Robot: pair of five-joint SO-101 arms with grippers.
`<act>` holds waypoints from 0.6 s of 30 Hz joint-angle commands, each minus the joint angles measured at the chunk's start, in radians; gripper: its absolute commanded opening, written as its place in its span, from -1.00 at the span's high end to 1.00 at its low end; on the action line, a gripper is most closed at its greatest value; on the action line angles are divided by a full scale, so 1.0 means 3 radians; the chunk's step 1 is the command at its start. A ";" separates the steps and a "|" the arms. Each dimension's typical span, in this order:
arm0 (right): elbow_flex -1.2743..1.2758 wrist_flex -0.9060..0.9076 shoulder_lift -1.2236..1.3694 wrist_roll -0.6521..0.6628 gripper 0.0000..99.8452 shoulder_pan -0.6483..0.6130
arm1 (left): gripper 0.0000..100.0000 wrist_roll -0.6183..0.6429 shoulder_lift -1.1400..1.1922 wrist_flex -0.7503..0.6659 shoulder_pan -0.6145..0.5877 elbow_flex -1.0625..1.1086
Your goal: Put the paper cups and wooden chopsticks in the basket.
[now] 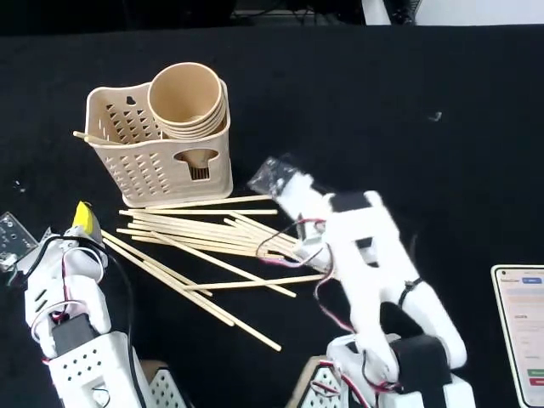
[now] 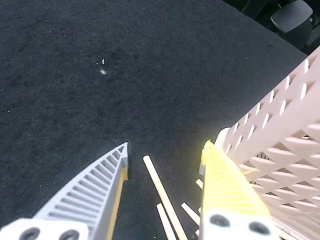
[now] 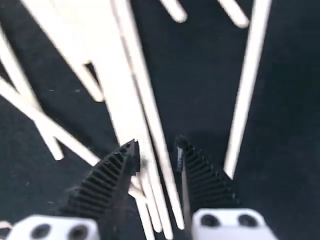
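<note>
My right fingers (image 3: 156, 148), narrowly parted and holding nothing, hover over the wooden chopsticks (image 1: 195, 231). These lie left-to-right on the surface, just nearer than the basket (image 1: 144, 174), their length running through my gap.

Black cloth table (image 1: 425, 102), phone (image 1: 520, 331) at its edge, white surface (image 1: 484, 10) behind

Phone (image 1: 520, 336) cut by edge, chopsticks (image 3: 122, 90) blurred

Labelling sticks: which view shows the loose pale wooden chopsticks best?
High view: the whole scatter of pale wooden chopsticks lies on the black table by the beige perforated basket. Left wrist view catches a few ends; right wrist view, a close-up under the right gripper.
</note>
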 commanded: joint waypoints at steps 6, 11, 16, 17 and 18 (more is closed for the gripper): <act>0.0217 -0.0890 0.0284 -0.0015 0.74 -0.0061 | 0.53 -0.0026 -0.0046 -0.0061 0.0038 0.0023; -0.0284 -0.0547 0.0729 -0.0010 0.83 0.0072 | 0.53 -0.0026 -0.0046 -0.0061 0.0038 0.0023; -0.0601 -0.0066 0.0642 0.0087 0.96 0.0215 | 0.53 -0.0148 -0.0046 -0.0061 0.0038 0.0023; -0.0632 0.0015 0.0586 0.0092 0.96 0.0240 | 0.53 -0.0148 -0.0046 -0.0061 0.0038 0.0023; -0.0647 0.0077 0.0524 0.0097 0.96 0.0256 | 0.53 -0.0148 -0.0046 -0.0061 0.0038 0.0023</act>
